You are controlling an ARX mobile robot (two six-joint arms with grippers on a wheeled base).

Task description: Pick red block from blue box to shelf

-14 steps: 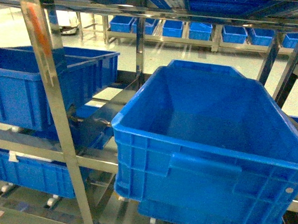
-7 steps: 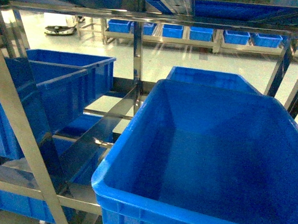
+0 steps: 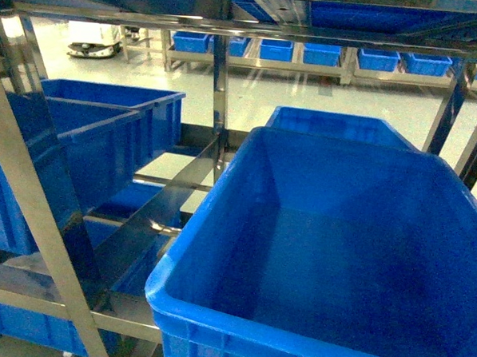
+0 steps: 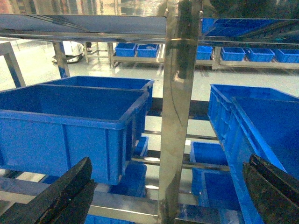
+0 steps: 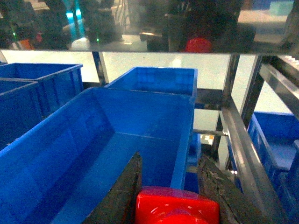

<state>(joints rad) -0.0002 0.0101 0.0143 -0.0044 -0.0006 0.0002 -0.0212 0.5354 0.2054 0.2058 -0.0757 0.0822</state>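
A right gripper [image 5: 175, 186] has its two dark fingers clamped on the red block [image 5: 177, 205], held above a large dark blue crate [image 3: 330, 255] sitting on the steel shelf [image 3: 221, 82]. The left gripper [image 4: 163, 196] has its fingers spread wide apart, holding nothing, before a shelf upright. More blue crates [image 4: 70, 116] sit to the left.

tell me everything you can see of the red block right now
The red block shows only in the right wrist view, at the bottom edge, cut off by the frame. It looks like glossy red plastic with rounded corners; a stud cannot be made out. It sits between the two dark fingers of the right gripper, which press its sides, above the interior of a large blue crate. A red reflection appears in the steel rail above.
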